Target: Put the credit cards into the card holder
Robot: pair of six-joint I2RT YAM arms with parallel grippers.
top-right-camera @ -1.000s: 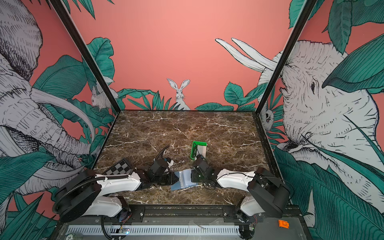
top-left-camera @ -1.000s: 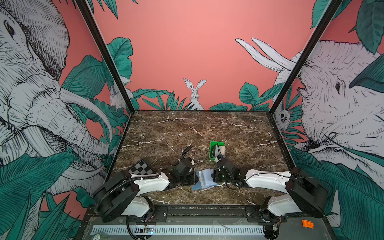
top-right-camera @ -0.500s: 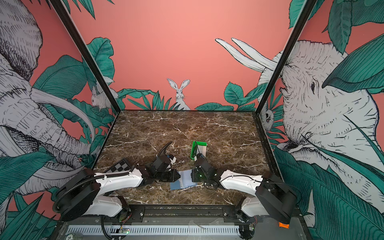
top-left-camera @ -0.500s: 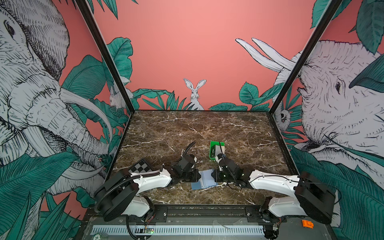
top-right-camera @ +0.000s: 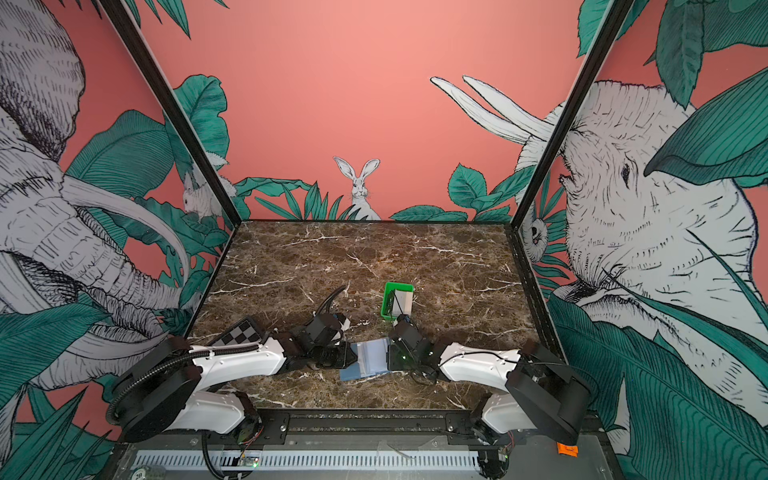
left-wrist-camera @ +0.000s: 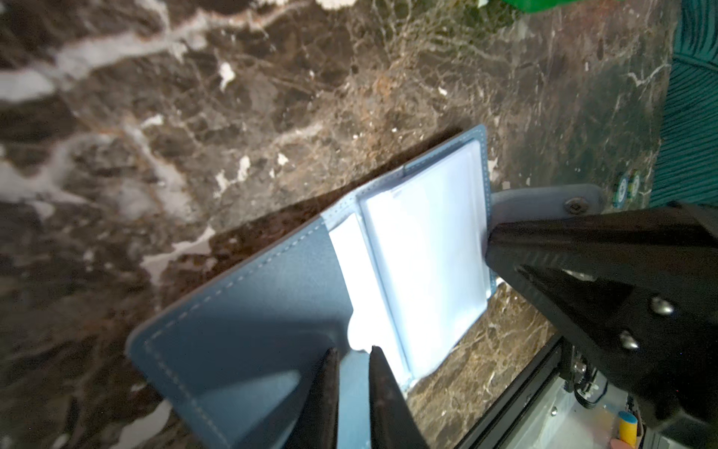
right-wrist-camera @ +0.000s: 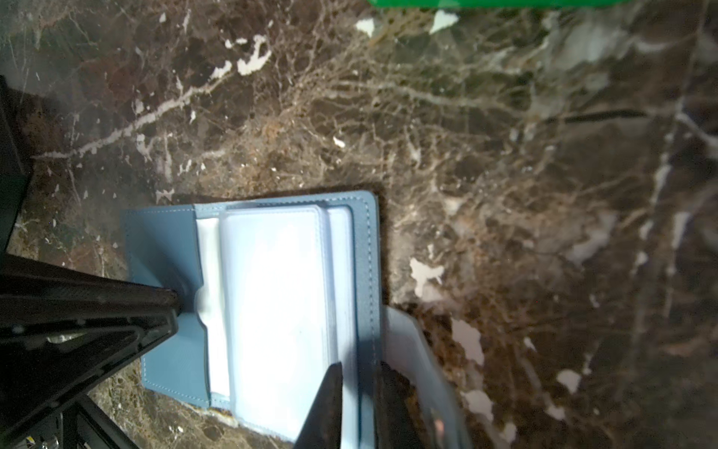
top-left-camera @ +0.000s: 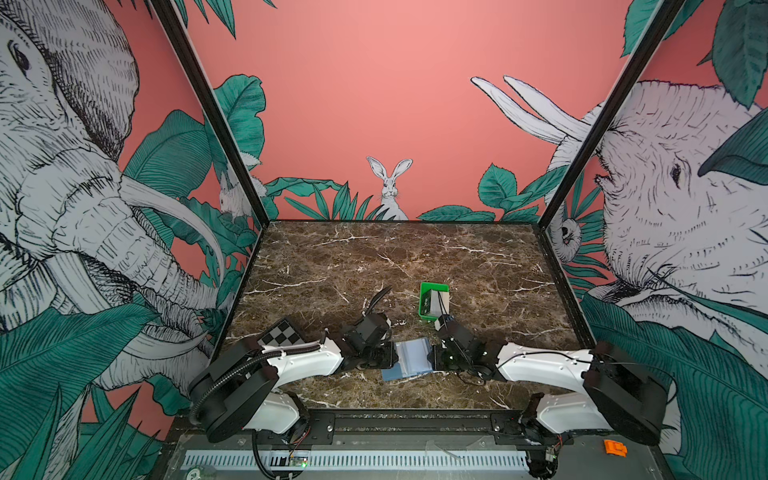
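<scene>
- Tabletop (top-left-camera: 374, 257) of brown, white-veined marble pattern: bearing everything listed below.
- Left gripper (left-wrist-camera: 353, 352), black and two-fingered on a white arm: reaching in from the left in both top views, jaws nearly together, over the left cover of the slate-blue stitched folding card holder (left-wrist-camera: 252, 322).
- Right gripper (right-wrist-camera: 359, 367), same build: reaching in from the right, jaws narrow, at the opposite cover edge beside the snap tab (right-wrist-camera: 404, 338).
- Card holder (top-left-camera: 411, 359): lying open near the table's front edge between both grippers, clear plastic pockets facing up.
- Black-and-white checkered square board (top-left-camera: 282, 334): lying at front left, partly behind the left arm.
- Small green plastic tray (top-left-camera: 432, 286): sitting just behind the right gripper.
- Thin rectangular credit cards (top-left-camera: 439, 300), one pale and one dark: standing on edge inside the tray.
</scene>
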